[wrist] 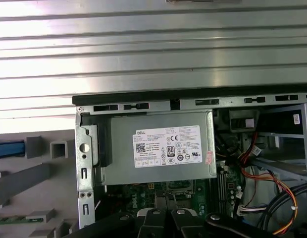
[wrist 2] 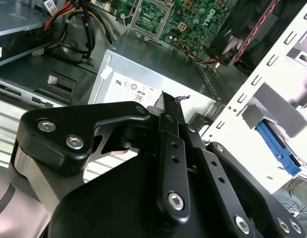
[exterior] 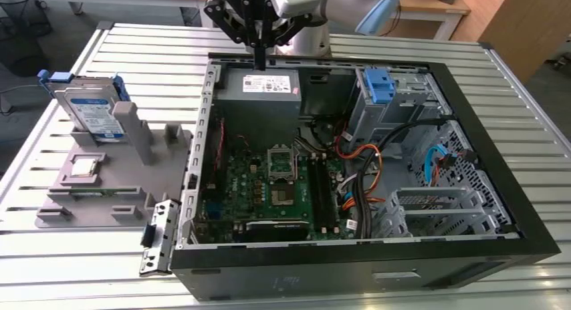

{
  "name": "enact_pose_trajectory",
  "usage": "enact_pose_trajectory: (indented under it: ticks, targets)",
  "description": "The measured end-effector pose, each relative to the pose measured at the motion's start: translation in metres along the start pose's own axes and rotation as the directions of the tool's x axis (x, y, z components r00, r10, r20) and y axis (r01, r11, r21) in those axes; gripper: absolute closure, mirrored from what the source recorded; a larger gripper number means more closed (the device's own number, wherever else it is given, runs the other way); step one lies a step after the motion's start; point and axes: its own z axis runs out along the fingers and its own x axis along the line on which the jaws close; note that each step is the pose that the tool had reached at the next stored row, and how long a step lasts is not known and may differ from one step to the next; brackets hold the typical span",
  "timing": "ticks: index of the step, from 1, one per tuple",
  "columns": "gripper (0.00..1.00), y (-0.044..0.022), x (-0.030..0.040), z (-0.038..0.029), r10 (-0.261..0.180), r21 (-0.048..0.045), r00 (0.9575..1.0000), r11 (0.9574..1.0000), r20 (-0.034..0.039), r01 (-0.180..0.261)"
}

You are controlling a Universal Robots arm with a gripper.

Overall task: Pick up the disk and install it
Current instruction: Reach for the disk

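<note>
Gripper (exterior: 259, 64) of a single robot arm hangs above the far wall of an open computer case (exterior: 499, 210), at twelve o'clock in the exterior view. It is directly over the grey power-supply box (exterior: 267, 89). Its two black fingers (wrist 2: 169, 124) sit pressed together in the second wrist view, with nothing between them.

The disk (exterior: 89, 109) is a silver hard drive with a blue-banded white label and a blue bracket. It stands nearly upright in a slot of a grey parts fixture (exterior: 107, 190) on the slatted table (exterior: 535, 83). This is outside the case, at about ten o'clock in the exterior view and well apart from the gripper. A small square processor chip (exterior: 83, 166) lies on the same fixture, just toward six o'clock from the disk.

Nothing is held, so the work looks to be at the reach for the disk. Doing that well probably means spreading the fingers before descending and coming straight down over the drive's top edge. Closing across its flat faces near the middle should let it lift out of the slot without tilting or dragging the fixture.
</note>
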Motion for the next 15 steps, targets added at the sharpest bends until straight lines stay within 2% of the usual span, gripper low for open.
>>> enact_pose_trajectory:
  ticks: [15]
  targets:
    - [0.90, -0.0003, 0.0045, -0.0002, 0.000, 0.0001, 1.0000, 1.0000, 0.0000, 0.000]
